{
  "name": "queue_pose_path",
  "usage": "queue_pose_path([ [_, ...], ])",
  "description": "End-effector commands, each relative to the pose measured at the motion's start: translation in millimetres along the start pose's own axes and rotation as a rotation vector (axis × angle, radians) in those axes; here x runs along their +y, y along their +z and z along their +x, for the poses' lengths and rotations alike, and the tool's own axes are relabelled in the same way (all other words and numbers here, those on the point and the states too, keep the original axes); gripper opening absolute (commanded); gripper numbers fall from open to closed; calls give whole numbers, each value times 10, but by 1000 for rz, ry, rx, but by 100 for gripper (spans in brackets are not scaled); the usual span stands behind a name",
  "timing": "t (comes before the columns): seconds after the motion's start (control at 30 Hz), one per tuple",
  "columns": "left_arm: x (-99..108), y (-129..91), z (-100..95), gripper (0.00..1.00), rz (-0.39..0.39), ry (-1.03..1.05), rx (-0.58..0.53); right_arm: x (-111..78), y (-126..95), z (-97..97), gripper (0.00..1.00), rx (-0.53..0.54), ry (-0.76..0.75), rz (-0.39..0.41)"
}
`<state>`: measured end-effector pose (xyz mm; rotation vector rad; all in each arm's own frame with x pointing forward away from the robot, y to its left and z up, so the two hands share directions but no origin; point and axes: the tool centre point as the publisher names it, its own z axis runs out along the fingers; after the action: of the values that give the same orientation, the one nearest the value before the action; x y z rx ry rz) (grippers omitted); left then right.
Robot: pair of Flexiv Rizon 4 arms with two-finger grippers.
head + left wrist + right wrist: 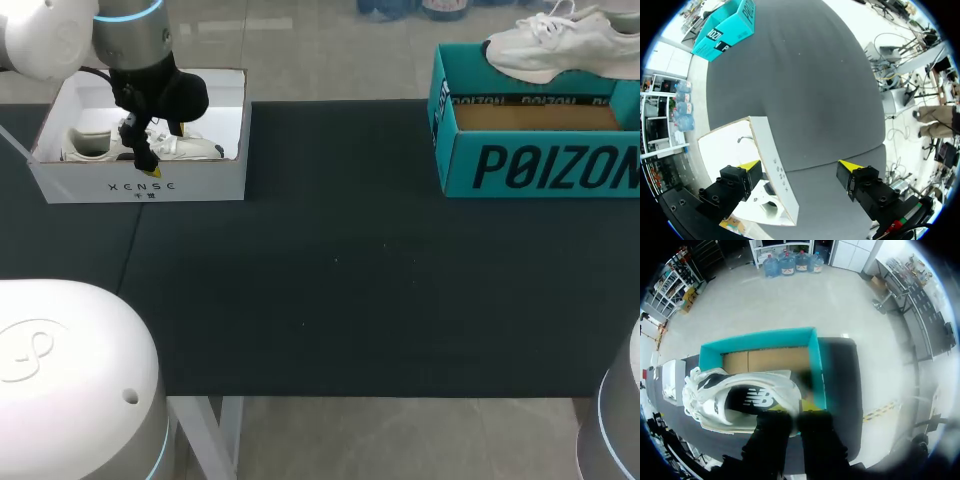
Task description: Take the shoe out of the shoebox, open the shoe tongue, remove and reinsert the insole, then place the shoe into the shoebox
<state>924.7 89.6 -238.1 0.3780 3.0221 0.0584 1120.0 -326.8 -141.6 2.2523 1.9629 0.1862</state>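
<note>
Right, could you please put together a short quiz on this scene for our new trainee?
1. True or false: the left gripper is shut on the front wall of the white shoebox.
2. The held shoe in the right gripper is over: A) the white shoebox, B) the teal shoebox, C) neither box.
3. What lies inside the white shoebox?

Key: 1) False: its fingers stand open, one on each side of that wall. 2) B. 3) A white shoe.
</note>
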Motion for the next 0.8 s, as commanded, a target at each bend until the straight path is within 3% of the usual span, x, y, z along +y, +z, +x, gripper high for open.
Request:
queue_pose_path([
  [0.03, 3, -3, 8, 100, -1, 1, -1, -968, -442, 106, 0, -5, 32, -296],
  [0.23, 3, -3, 8, 100, -1, 1, -1, -1683, -351, 306, 0, -10, 91, -373],
  [0.4, 3, -3, 8, 100, -1, 1, -1, -2170, -197, 439, 0, -15, 131, -410],
  [0.8, 3, -3, 8, 100, -1, 1, -1, -2907, -186, 944, 0, -27, 108, -534],
])
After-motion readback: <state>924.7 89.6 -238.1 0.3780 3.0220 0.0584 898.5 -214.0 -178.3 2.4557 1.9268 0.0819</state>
